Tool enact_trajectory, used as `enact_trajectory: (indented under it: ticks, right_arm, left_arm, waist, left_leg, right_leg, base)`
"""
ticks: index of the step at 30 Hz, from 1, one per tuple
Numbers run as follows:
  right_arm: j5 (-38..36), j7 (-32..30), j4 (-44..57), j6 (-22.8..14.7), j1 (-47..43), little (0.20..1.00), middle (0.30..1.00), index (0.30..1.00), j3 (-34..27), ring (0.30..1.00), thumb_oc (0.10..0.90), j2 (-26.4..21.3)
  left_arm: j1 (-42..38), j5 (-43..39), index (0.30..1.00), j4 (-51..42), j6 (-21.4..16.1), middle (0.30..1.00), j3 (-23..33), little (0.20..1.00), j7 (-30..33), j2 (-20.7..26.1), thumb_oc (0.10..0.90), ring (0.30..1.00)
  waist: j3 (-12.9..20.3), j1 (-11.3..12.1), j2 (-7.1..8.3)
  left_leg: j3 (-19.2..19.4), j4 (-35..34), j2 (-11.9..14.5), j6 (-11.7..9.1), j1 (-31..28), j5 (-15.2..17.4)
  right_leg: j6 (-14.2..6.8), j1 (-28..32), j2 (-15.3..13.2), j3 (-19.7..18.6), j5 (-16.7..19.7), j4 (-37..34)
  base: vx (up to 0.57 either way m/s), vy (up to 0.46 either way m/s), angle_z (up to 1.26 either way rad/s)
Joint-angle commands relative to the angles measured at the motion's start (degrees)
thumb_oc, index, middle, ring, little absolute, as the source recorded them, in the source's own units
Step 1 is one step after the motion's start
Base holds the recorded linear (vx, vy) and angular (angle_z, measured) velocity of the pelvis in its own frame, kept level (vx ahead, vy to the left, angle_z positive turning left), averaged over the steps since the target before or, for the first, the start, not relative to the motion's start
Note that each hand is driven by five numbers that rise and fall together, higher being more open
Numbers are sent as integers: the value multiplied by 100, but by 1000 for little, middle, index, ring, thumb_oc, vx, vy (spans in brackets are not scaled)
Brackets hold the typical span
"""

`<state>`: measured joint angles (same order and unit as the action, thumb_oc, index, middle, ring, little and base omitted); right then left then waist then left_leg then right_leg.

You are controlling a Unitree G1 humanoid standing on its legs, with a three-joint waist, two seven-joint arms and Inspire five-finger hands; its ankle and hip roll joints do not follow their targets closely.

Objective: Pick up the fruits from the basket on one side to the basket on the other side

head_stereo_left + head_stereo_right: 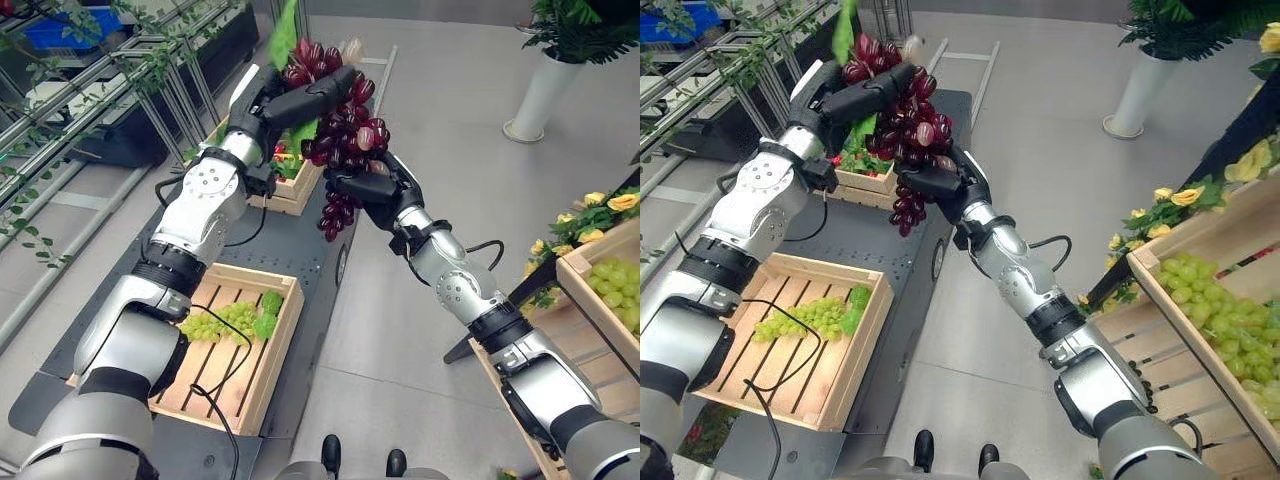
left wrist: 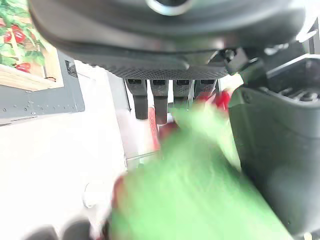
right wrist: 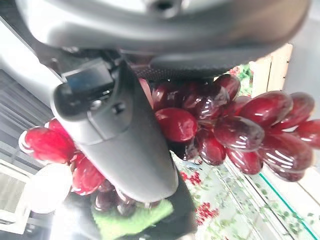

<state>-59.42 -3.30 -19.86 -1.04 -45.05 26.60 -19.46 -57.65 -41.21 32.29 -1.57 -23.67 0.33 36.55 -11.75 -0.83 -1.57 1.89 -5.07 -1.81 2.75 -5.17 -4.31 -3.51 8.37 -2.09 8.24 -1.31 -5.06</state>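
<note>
Right wrist view shows the right hand (image 3: 125,135) with its thumb pressed across a bunch of red grapes (image 3: 235,130), the glossy fruit bulging out past it; the fingers are curled round the lower half of the bunch. From the head views, the left hand (image 1: 305,98) is at the top of the same bunch, fingers and thumb opening to let go of it, with a green leaf (image 1: 284,35) sticking up above. The grapes hang in the air between the two hands, above the far end of a dark cart (image 1: 300,250). Under them sits a small crate (image 1: 292,195) holding red fruit and leaves. Nearer on the cart lies a larger wooden crate (image 1: 262,375) with green grapes (image 1: 220,322) inside. At the robot's right stands a wooden bin (image 1: 1170,262) of green grapes, edged by yellow roses (image 1: 1185,196). A white planter (image 1: 1137,92) stands on the grey floor beyond.
</note>
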Motion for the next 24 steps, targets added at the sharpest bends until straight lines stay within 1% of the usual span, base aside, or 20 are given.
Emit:
enact_trajectory:
  ticks: [1, 3, 7, 11, 12, 15, 17, 21, 22, 23, 24]
  right_arm:
    - [-81, -55, 566, -1194, 90, 300, 300, 300, -1063, 300, 400, 128]
    - [47, -63, 586, -1128, 190, 300, 300, 300, -1119, 300, 400, 85]
    - [56, 44, 564, -1004, 314, 300, 300, 300, -1170, 300, 400, 48]
    - [23, 88, 411, -963, 326, 300, 300, 300, -1218, 300, 400, 54]
    - [22, 133, 338, -939, 329, 300, 300, 300, -1240, 300, 400, 67]
    - [118, 151, 264, -907, 362, 300, 300, 300, -1234, 300, 400, 127]
    - [262, 170, 199, -859, 397, 300, 300, 300, -1192, 300, 400, 154]
    - [449, 297, 147, -744, 526, 300, 300, 300, -1176, 300, 400, 120]
    - [571, 424, 162, -672, 703, 300, 300, 300, -1175, 300, 400, 67]
    - [584, 437, 166, -657, 733, 300, 300, 300, -1172, 300, 400, 59]
    - [644, 524, 183, -642, 923, 300, 300, 300, -1192, 300, 400, 32]
  left_arm:
    - [302, 12, 900, 678, -419, 900, 394, 900, -116, 56, 800, 900]
    - [424, -179, 900, 501, -473, 900, 447, 900, -373, 24, 800, 900]
    - [608, -599, 900, 182, -496, 900, 554, 900, -790, -84, 800, 900]
    - [755, -1292, 900, -71, -467, 900, 608, 900, -1335, -288, 800, 900]
    - [815, -1493, 900, -181, -473, 900, 647, 900, -1397, -395, 800, 900]
    - [965, -1705, 900, -257, -586, 900, 749, 900, -1477, -580, 800, 900]
    - [1140, -1627, 900, -258, -715, 900, 835, 900, -1498, -680, 800, 900]
    - [1440, -1349, 900, -145, -816, 900, 907, 900, -1413, -755, 800, 900]
    - [1672, -923, 900, -78, -1000, 900, 957, 900, -1293, -767, 800, 900]
    - [1710, -853, 900, -66, -1032, 900, 960, 900, -1279, -763, 800, 900]
    - [1951, -591, 900, -61, -1131, 900, 1002, 900, -1198, -754, 800, 900]
  waist:
    - [1295, -4, -28]
    - [1286, -20, -21]
    - [1266, -44, -5]
    - [1260, -59, 18]
    - [1258, -66, 23]
    - [1252, -66, 36]
    - [1249, -52, 46]
    - [1243, -38, 64]
    - [1228, -38, 75]
    - [1226, -37, 75]
    - [1209, -29, 83]
  left_leg:
    - [67, 7, -81, -205, -97, 618]
    - [93, 7, -72, -205, -91, 625]
    - [127, 7, -60, -208, -95, 641]
    - [156, 7, -52, -211, -109, 651]
    - [169, 7, -49, -210, -119, 656]
    - [182, 7, -47, -207, -129, 660]
    - [191, 7, -44, -203, -135, 663]
    - [183, 7, -50, -191, -140, 667]
    - [185, 7, -53, -186, -140, 666]
    - [183, 7, -54, -184, -140, 667]
    - [176, 7, -57, -171, -139, 670]
  right_leg:
    - [102, -247, 75, -76, 230, 6]
    - [99, -260, 75, -92, 237, 6]
    - [103, -267, 81, -113, 244, 6]
    - [110, -266, 86, -140, 260, 6]
    - [114, -259, 90, -156, 262, 6]
    - [122, -253, 92, -171, 264, 6]
    - [132, -243, 90, -172, 262, 6]
    - [133, -236, 87, -169, 258, 6]
    - [129, -242, 86, -170, 265, 6]
    - [129, -242, 86, -171, 265, 6]
    - [127, -247, 85, -179, 268, 6]
  base:
    - [39, 13, -3]
    - [24, 11, -6]
    - [19, 11, -10]
    - [25, 12, -12]
    - [32, 14, -1]
    - [0, 0, 0]
    - [10, 6, -2]
    - [20, 12, -6]
    - [14, 10, -10]
    - [19, 10, -11]
    - [13, 5, -8]
